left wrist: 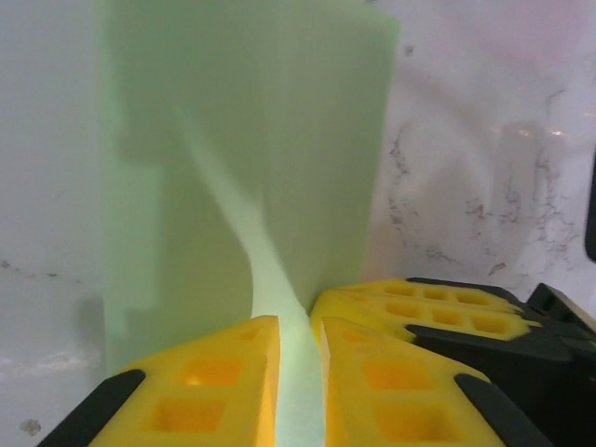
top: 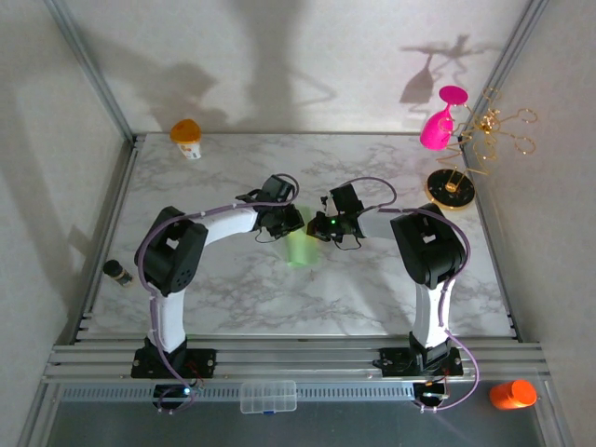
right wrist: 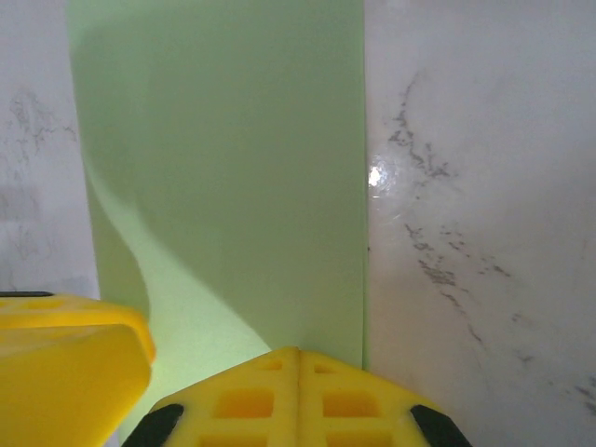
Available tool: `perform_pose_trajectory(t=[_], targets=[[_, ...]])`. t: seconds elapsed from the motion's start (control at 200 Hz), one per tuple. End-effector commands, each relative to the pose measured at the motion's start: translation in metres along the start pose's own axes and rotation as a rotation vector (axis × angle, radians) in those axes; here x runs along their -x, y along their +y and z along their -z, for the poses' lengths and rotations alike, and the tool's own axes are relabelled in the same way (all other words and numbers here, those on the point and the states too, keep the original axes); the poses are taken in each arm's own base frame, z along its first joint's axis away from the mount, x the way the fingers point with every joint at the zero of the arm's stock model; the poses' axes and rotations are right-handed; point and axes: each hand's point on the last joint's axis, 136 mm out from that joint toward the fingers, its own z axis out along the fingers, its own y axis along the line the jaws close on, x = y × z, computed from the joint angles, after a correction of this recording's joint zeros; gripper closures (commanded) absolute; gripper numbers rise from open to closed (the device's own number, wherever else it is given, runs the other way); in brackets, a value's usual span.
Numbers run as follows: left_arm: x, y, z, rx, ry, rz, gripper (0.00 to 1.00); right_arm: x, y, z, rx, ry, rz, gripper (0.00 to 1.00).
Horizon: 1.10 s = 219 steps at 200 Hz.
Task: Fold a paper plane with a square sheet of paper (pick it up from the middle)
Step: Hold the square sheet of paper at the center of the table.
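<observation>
Square sheet of paper (top: 300, 250) lies mid-table on the marble top (top: 391, 289), pale green, showing as a narrow strip between both grippers. Far left, small dark bottle (top: 116, 272) sits on the marble by the side rail. Orange-lidded cup (top: 187, 138) at back left corner. Clear plastic box (top: 268, 396) on the front rail. Left gripper (left wrist: 298, 326) is part open over the paper: the green sheet runs up through the slim gap between its yellow fingers (left wrist: 214, 372), and a raised ridge lifts from there. Right gripper (right wrist: 298, 358) is just beside it, fingers pressed flat together at the paper's near edge; can't tell if any paper is pinched. Further right, pink glass (top: 436, 126) is tilted by the arms of the gold stand (top: 451, 189), back right corner. Orange object (top: 513, 394) at front, far right.
</observation>
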Motion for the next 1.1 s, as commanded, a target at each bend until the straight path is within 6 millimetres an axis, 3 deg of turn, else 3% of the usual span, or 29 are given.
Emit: perform_pose_trajectory(t=[0.0, 0.546, 0.946, 1.026, 1.091], targets=[[-0.011, 0.006, -0.007, 0.014, 0.041, -0.006, 0.8, -0.073, -0.104, -0.018, -0.34, 0.172, -0.133, 0.98], [-0.015, 0.045, -0.018, 0.132, 0.047, -0.029, 0.82, -0.08, -0.113, -0.016, -0.376, 0.183, -0.141, 0.98], [-0.011, 0.104, -0.003, 0.121, 0.074, -0.041, 0.79, -0.086, -0.13, -0.011, -0.462, 0.202, -0.126, 0.99], [-0.005, 0.103, 0.005, 0.108, 0.062, -0.048, 0.79, -0.084, -0.13, -0.011, -0.467, 0.198, -0.121, 0.99], [0.002, 0.092, 0.014, 0.079, 0.045, -0.065, 0.79, -0.084, -0.13, -0.011, -0.465, 0.197, -0.121, 0.99]])
